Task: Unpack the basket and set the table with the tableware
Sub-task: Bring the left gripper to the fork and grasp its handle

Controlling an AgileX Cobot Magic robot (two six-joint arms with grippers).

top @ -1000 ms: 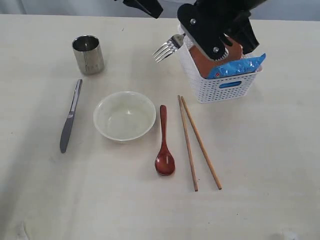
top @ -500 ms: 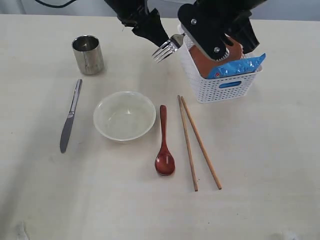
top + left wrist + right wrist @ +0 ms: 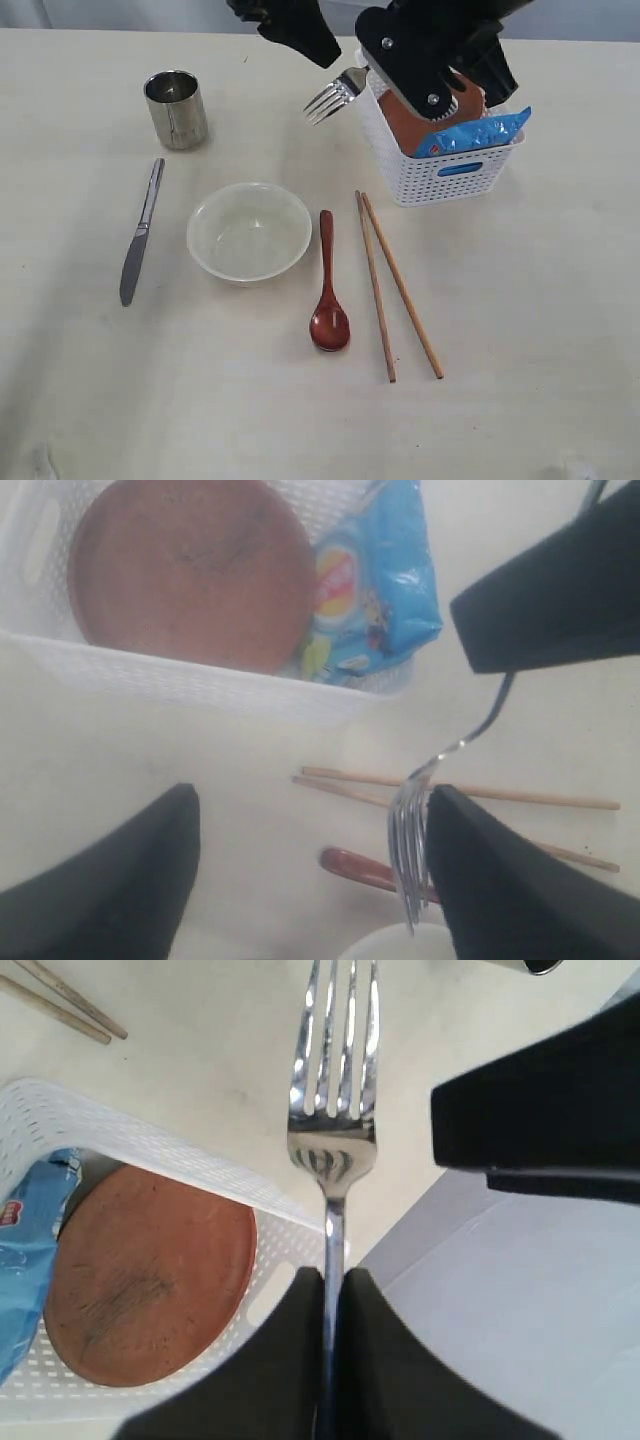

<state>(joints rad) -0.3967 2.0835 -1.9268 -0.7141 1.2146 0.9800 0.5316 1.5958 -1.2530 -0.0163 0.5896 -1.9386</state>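
Observation:
A steel fork point(image 3: 335, 97) hangs in the air by the basket's left rim, tines pointing left. My right gripper point(image 3: 325, 1282) is shut on its handle; in the exterior view it point(image 3: 372, 72) hovers over the white basket point(image 3: 455, 170). My left gripper point(image 3: 318, 45) stands open just above and left of the tines. Seen from the left wrist, the fork point(image 3: 408, 850) lies beyond the fingers of the left gripper point(image 3: 312, 795), with nothing clamped. A brown plate point(image 3: 405, 125) stands in the basket. Bowl point(image 3: 249, 232), cup point(image 3: 176, 108), knife point(image 3: 140, 235), spoon point(image 3: 328, 290) and chopsticks point(image 3: 395, 285) lie on the table point(image 3: 530, 330).
A blue crisp packet point(image 3: 470, 132) leans in the basket in front of the plate. Both arms crowd the far edge above the basket.
The left gripper moved in from the far edge to the fork's tines, then drew back a little. The fork and the right gripper have stayed put.

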